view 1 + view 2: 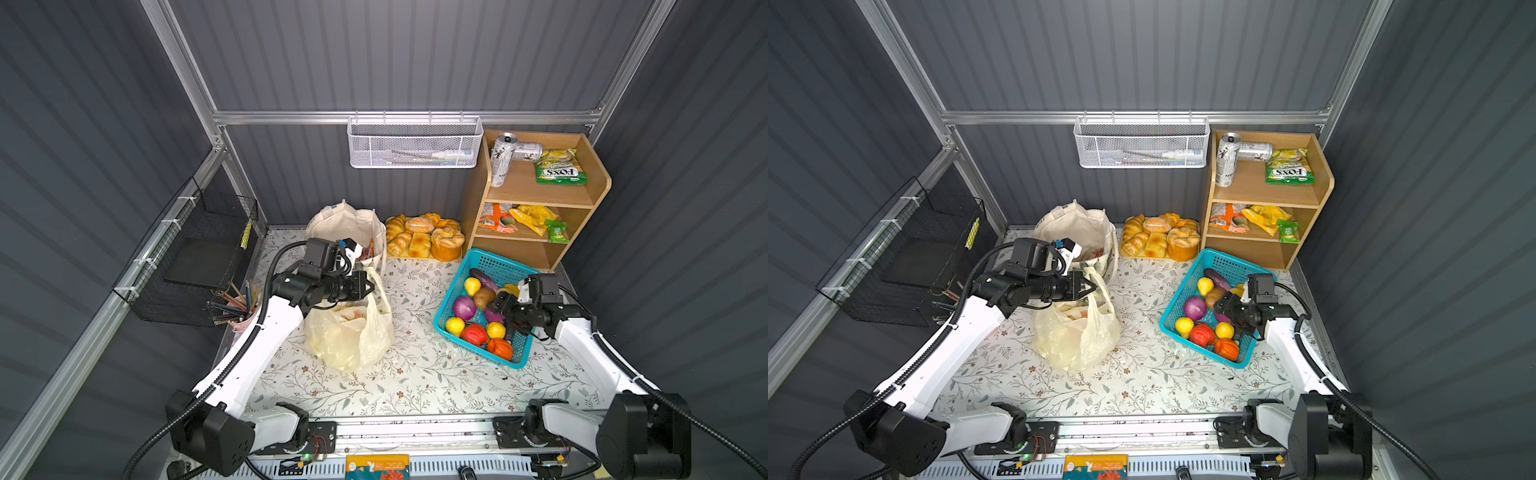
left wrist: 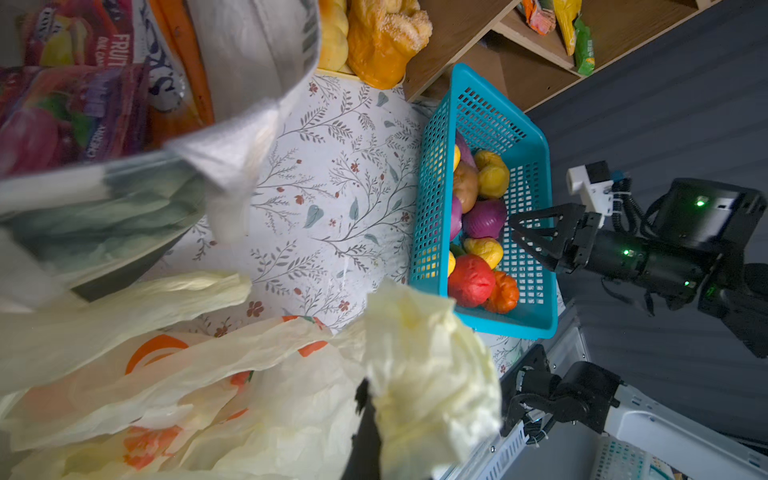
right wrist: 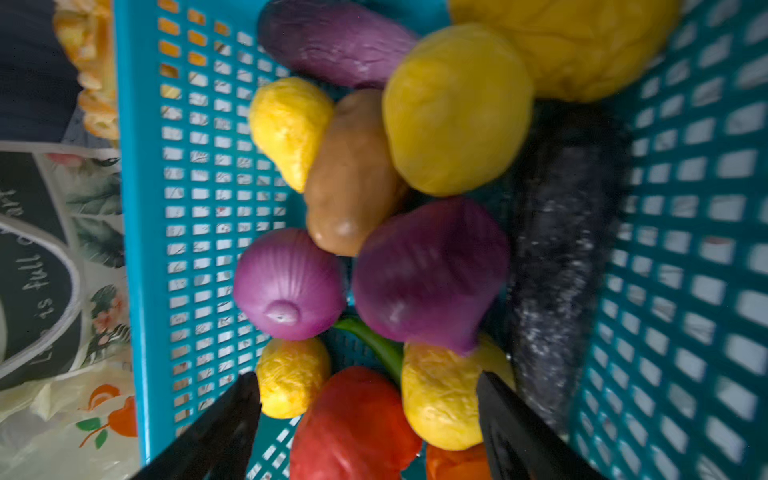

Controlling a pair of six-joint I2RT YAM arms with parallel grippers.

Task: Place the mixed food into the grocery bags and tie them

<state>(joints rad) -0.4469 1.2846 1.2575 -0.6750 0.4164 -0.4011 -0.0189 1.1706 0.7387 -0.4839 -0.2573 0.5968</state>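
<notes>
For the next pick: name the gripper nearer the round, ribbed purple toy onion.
Right: the right gripper hovers open beside the onion; the left gripper grips the cream plastic bag, well apart.

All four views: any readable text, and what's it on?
"FOX'S": green candy packet on the shelf, upside down in both top views.
"is full": canvas tote, dark print; rest cut off.
"FRUIT": red candy packet inside that tote.
Cans, booklet at the front edge: too small to read.
</notes>
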